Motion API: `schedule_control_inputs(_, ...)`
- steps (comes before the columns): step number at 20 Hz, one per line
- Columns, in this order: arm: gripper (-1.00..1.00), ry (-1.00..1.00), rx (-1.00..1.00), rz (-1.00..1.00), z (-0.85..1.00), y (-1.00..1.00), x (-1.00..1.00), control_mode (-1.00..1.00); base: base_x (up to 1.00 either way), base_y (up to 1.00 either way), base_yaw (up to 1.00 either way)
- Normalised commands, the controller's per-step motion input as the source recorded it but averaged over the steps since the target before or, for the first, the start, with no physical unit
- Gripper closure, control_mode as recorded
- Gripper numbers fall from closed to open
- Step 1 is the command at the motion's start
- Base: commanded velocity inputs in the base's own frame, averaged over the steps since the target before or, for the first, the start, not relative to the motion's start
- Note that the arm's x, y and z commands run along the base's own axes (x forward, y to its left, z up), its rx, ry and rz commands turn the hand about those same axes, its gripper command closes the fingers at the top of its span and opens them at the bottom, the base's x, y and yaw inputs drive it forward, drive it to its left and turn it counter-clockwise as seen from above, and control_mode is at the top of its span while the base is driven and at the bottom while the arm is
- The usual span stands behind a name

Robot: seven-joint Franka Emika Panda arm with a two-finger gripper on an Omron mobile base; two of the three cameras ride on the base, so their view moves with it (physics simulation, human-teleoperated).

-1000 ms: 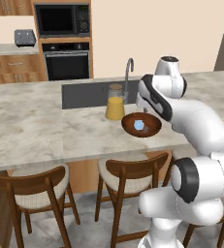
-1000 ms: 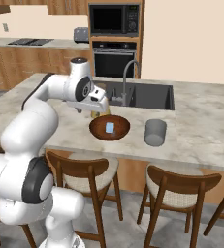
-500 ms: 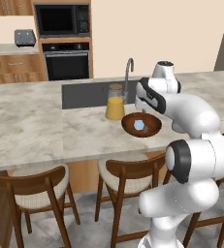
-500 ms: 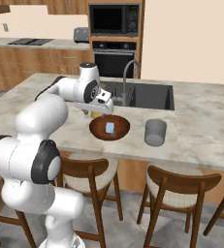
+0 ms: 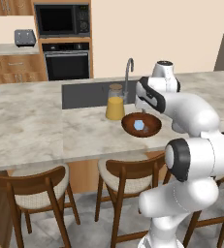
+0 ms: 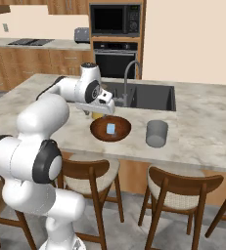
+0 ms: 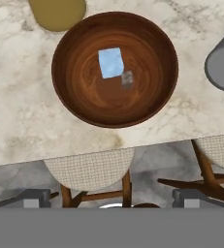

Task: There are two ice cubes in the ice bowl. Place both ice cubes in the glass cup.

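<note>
claw (image 6: 106,101): hangs high up on the near side of the bowl, looking straight down; can't tell how wide it's open, and I don't see it holding anything
ice bowl (image 7: 74,92): on the marble desk (image 5: 31,126) near the front edge
ice cubes: one pale blue cube (image 7: 110,62) in the bowl, just off centre; a second, faint greyish one right beside it
glass cup (image 6: 156,134): upright, just beside the bowl
juice jar (image 5: 115,102): right behind the bowl, by the sink (image 5: 84,94)
</note>
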Motion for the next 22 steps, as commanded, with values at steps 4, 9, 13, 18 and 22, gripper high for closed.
schedule_control_inputs(4,-1.00,0.05,0.00,0.00,-0.04,-0.01,0.13,-1.00,0.00,0.00,0.00)
schedule_control_inputs(9,-1.00,0.12,0.00,0.00,-0.08,0.00,0.28,-1.00,0.00,0.00,0.00)
schedule_control_inputs(13,-1.00,0.13,0.00,0.00,-0.14,0.00,0.26,-1.00,0.00,0.00,0.00)
schedule_control_inputs(18,-1.00,0.09,0.00,0.00,-0.23,-0.01,0.21,-1.00,0.00,0.00,0.00)
schedule_control_inputs(22,-1.00,0.00,0.01,0.00,-0.23,-0.04,0.39,-1.00,0.00,0.00,0.00)
